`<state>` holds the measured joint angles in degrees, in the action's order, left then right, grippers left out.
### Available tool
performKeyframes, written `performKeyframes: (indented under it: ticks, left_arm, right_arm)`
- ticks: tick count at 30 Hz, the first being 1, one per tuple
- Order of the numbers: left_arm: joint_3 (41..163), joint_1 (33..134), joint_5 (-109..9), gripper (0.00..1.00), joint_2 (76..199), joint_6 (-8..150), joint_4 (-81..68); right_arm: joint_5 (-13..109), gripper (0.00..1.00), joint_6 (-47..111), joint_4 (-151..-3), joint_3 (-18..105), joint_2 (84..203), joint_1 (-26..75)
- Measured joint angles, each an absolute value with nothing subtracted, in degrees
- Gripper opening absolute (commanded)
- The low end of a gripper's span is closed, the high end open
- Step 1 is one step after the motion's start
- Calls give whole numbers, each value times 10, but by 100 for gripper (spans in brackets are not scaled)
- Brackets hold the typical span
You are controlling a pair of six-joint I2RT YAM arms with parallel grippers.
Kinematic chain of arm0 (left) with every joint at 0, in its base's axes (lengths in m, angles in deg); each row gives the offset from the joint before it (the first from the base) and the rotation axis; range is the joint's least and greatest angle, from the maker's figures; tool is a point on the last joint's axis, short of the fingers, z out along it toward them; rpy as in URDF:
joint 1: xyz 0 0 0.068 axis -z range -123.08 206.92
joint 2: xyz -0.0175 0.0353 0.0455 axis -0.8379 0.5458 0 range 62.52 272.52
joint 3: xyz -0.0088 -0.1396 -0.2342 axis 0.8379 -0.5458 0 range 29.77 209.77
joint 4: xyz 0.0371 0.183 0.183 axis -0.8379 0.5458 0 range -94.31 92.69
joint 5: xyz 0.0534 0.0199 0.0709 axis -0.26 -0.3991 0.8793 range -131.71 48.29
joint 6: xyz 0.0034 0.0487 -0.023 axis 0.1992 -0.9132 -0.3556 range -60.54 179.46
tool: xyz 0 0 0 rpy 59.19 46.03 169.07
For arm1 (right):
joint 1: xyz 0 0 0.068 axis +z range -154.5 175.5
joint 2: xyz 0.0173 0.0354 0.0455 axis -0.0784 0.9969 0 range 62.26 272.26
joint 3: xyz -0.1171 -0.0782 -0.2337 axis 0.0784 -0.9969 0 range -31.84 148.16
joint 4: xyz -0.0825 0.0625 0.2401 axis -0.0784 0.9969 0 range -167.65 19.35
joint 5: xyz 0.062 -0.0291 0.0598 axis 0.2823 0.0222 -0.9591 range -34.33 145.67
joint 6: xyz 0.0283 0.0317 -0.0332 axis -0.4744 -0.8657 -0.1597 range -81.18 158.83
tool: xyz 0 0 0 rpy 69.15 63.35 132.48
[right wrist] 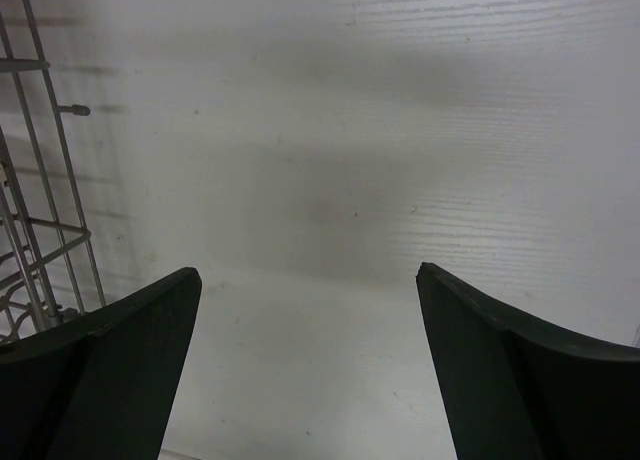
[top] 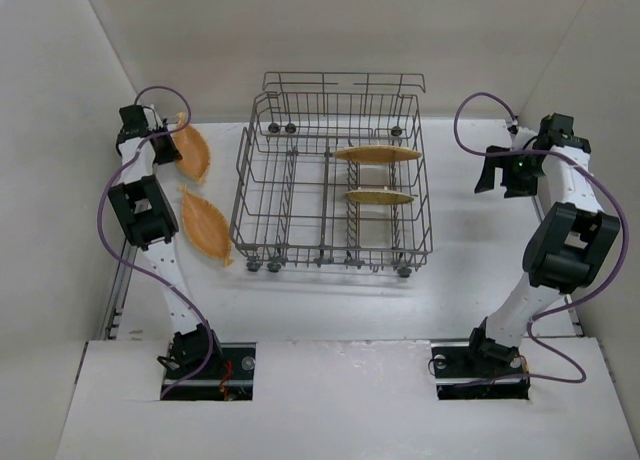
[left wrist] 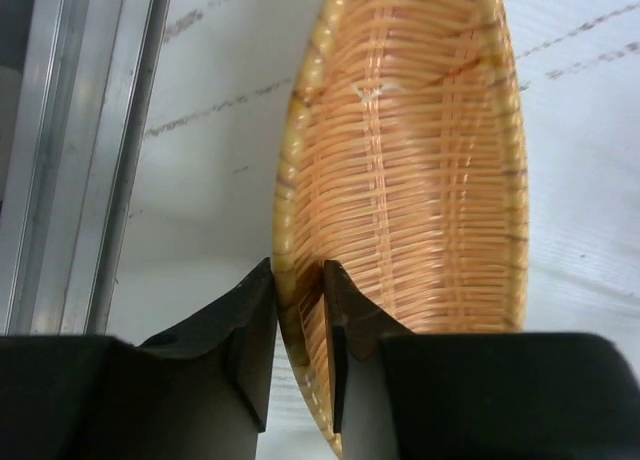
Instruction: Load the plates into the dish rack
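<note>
Pinched by its rim in left gripper, jaws nearly together: far leaf plate, left of dish rack, tip cut off in wrist view, partly hidden by arm from above. Flat, also left of rack: near leaf plate. Inside rack, edge-on, shapes unclear: back plate, front plate. Right of rack, gaping wide, empty: right gripper.

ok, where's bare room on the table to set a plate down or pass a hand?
Bare: table between rack and right tool; strip between rack front and arm bases; rack's left rows. Crowded: rack's right rows hold two plates; left of rack, near leaf plate lies and left tool pinches far leaf plate.
</note>
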<state>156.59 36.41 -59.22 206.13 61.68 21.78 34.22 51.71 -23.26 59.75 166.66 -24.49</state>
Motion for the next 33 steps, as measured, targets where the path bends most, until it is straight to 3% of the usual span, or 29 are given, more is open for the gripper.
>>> performKeyframes:
  ticks: [4,9,22,33]
  left_arm:
    - [1571,370,-581,5,2060,612,203]
    - [1521,376,-555,3,2028,599,171]
    - [1381,378,-496,2,1843,568,164]
    - [1355,388,-478,2,1725,552,159]
  right_arm:
    - [342,94,520,-228,600,1669,-245]
    - [342,93,522,-227,600,1669,-245]
    - [317,93,526,-256,587,1669,-245]
    - [296,92,532,-291,509,1642,-243]
